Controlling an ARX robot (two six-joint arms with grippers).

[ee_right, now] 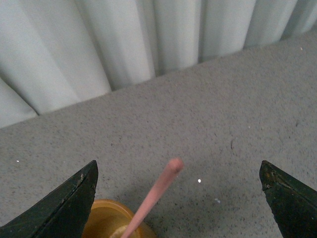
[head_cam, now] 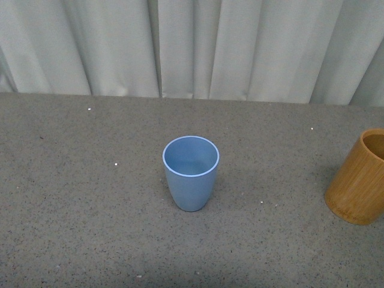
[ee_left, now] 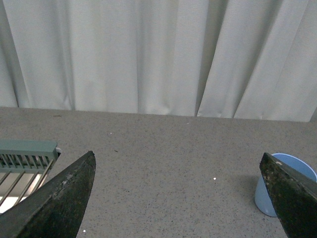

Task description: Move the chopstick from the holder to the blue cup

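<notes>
The blue cup (head_cam: 191, 173) stands upright and empty at the middle of the grey table; it also shows in the left wrist view (ee_left: 270, 193), partly behind one finger. The orange-brown holder (head_cam: 359, 177) stands at the right edge of the front view, cut off by the frame. In the right wrist view the holder's rim (ee_right: 101, 220) shows with one salmon-pink chopstick (ee_right: 156, 194) leaning out of it, between the wide-open fingers. My right gripper (ee_right: 178, 171) is open above it, touching nothing. My left gripper (ee_left: 178, 166) is open and empty, left of the cup. Neither arm shows in the front view.
A grey speckled table (head_cam: 90, 198) runs back to a pale curtain (head_cam: 192, 48). A pale green slatted rack (ee_left: 27, 153) sits at the left in the left wrist view. Small white specks lie on the table.
</notes>
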